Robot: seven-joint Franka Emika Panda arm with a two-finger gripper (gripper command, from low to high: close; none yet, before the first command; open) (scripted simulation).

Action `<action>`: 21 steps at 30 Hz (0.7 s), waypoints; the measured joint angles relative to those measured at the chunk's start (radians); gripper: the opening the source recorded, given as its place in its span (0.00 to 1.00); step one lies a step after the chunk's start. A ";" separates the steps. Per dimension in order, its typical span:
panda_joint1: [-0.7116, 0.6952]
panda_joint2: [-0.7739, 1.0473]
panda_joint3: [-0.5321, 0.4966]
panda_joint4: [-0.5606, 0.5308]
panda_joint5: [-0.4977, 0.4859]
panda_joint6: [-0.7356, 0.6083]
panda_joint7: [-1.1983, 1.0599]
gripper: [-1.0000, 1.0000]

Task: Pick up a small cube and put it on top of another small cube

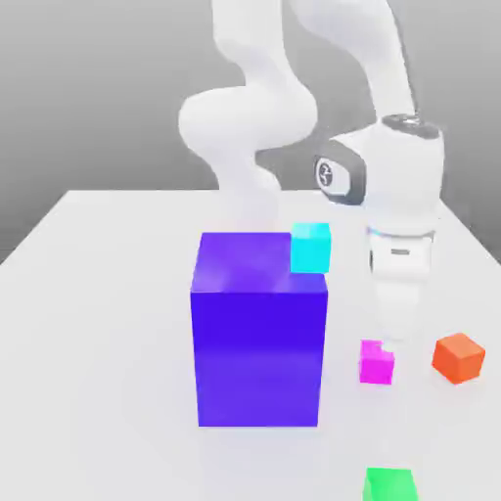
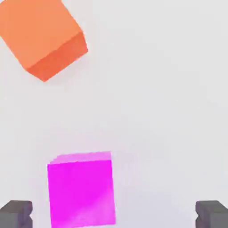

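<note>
Since the end effector (image 2: 114, 214) is wide open with the pink cube (image 2: 82, 193) on the worktop (image 1: 108, 323) nearer one finger (image 2: 17, 214), I'd say closing off-centre could shove it sideways, or coming down uncorrected could clip its edge.

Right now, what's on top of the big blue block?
A cyan cube shows at the top of the big blue block. Whatever the cyan cube covers can't be seen.
</note>
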 joint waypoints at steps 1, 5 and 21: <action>0.009 0.037 -0.014 0.005 -0.015 0.030 0.008 0.50; 0.059 0.184 -0.071 0.030 -0.039 0.149 0.025 0.50; 0.040 -0.061 -0.033 -0.012 0.028 -0.056 -0.023 0.00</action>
